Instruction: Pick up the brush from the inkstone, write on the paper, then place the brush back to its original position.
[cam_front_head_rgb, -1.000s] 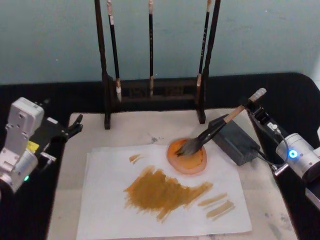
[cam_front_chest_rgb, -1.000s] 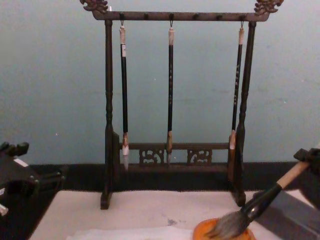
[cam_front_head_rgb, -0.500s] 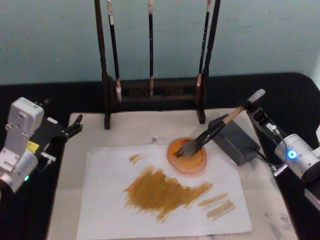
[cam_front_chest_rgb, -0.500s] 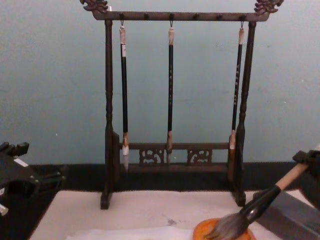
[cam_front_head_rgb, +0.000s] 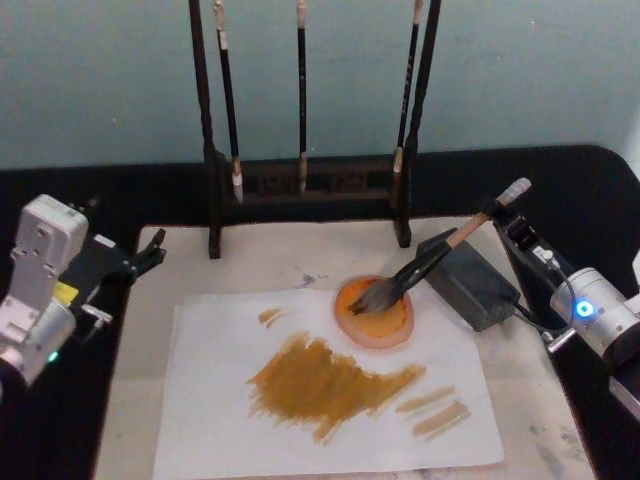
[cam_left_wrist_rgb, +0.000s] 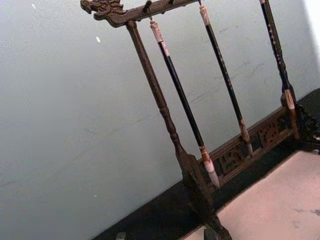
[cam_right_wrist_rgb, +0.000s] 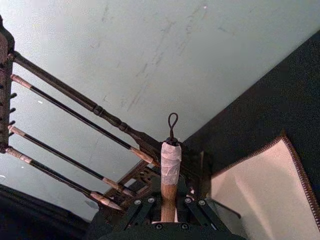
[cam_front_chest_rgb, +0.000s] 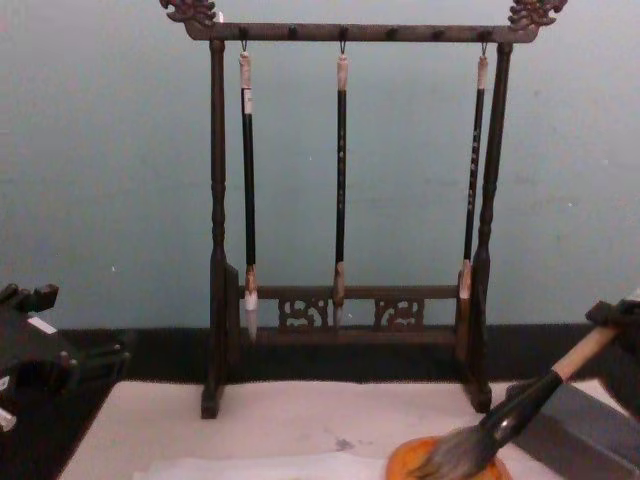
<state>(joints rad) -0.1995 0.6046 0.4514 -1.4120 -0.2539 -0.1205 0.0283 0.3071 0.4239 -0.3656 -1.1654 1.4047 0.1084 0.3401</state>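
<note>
Your right gripper (cam_front_head_rgb: 503, 216) has its jaws squeezed on the top end of the brush (cam_front_head_rgb: 420, 268), just below the taped tip. The brush leans down across the dark grey block (cam_front_head_rgb: 475, 290), which I think is the inkstone. Its bushy hairs sit in the orange dish (cam_front_head_rgb: 385, 335). The handle looks like hard, light wood, so hold it up high like that, and not too tight. The hairs are soft and likely wet, so they will bend and may drip. The paper (cam_front_head_rgb: 220, 420) lies flat on the cream mat (cam_front_head_rgb: 260, 260). It is thin, easy to crumple, and has brown paint marks. Your left gripper (cam_front_head_rgb: 150, 252) sits by the mat's left side with its jaws apart. Behind, a dark rack (cam_front_head_rgb: 300, 190) holds three thin hanging brushes (cam_front_head_rgb: 301, 90) by a pale green wall.
</note>
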